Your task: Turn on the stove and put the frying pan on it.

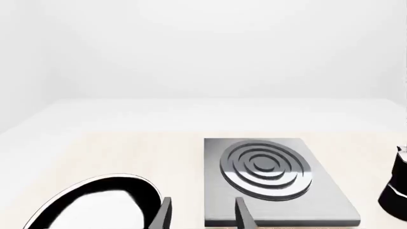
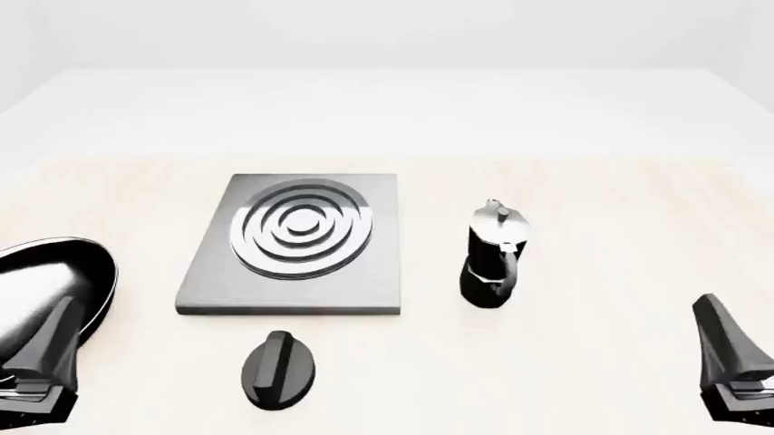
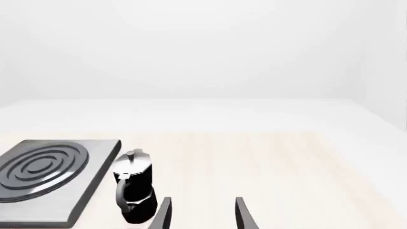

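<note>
Status: task not started, as far as visible. Neither step shows as done.

Stove (image 2: 296,249): flat grey slab on the tabletop (image 2: 581,362), burner rings bare, nothing on it. No glow or colour change on the burner, so on/off state can't be read; judged still off. In the left wrist view the stove (image 1: 273,183) lies just ahead of the left fingers (image 1: 243,215), offset toward the right-arm side.

Knob (image 2: 281,367): black oval, near edge of stove, approx. between the two arms, nearer the left one. No fingers touching it.

Frying pan (image 2: 54,290): rests on the tabletop, well clear of the stove, close beside the left gripper (image 2: 43,358) on its outer side. Left wrist view shows the pan (image 1: 102,202) beside the fingers, not between them. Handle not visible.

Left gripper: fingers apart, nothing held.
Right gripper (image 3: 202,212): fingers apart, nothing held; seen low at the right in the front view (image 2: 731,353).

Moka pot (image 2: 494,254): upright, between stove and right gripper, just ahead of the right fingers and toward the stove side. Not part of the task; possible obstruction for a right-arm reach.

Remaining: (1) operate knob; (2) grasp pan; (3) lift and set pan on burner.
</note>
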You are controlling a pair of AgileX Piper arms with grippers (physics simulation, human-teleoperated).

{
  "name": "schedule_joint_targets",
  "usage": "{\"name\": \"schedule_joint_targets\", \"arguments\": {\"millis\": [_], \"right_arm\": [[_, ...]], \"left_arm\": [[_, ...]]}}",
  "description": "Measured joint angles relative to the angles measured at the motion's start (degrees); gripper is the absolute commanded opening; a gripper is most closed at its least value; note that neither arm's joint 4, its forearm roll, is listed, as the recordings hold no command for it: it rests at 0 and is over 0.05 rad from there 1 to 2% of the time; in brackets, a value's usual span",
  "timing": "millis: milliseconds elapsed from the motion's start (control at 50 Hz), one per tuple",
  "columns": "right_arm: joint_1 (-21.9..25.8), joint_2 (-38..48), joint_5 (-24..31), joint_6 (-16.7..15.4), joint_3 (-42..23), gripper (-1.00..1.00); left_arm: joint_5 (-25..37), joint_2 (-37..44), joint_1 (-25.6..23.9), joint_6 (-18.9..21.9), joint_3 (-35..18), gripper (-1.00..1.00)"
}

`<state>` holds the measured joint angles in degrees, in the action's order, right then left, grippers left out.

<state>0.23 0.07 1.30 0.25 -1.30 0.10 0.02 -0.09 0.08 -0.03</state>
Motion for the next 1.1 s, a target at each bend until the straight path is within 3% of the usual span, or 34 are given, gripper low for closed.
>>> {"name": "schedule_joint_targets", "arguments": {"millis": [340,680,940,1100], "right_arm": [[1.45,0.45,-0.51,-0.77,1.03,1.0],[3.76,0.45,0.43,-1.3,1.21,1.0],[5.03,0.63,0.74,-1.81,1.14,1.0],[5.52,0.66,0.94,-2.04,1.14,1.0]], "left_arm": [[4.51,0.36,-3.37,0.18,-1.3,1.0],[16.27,5.76,-13.43,0.69,-7.44,1.0],[26.01,8.89,-19.43,4.41,-12.59,1.0],[29.5,11.6,-22.6,4.56,-14.22,1.0]]}}
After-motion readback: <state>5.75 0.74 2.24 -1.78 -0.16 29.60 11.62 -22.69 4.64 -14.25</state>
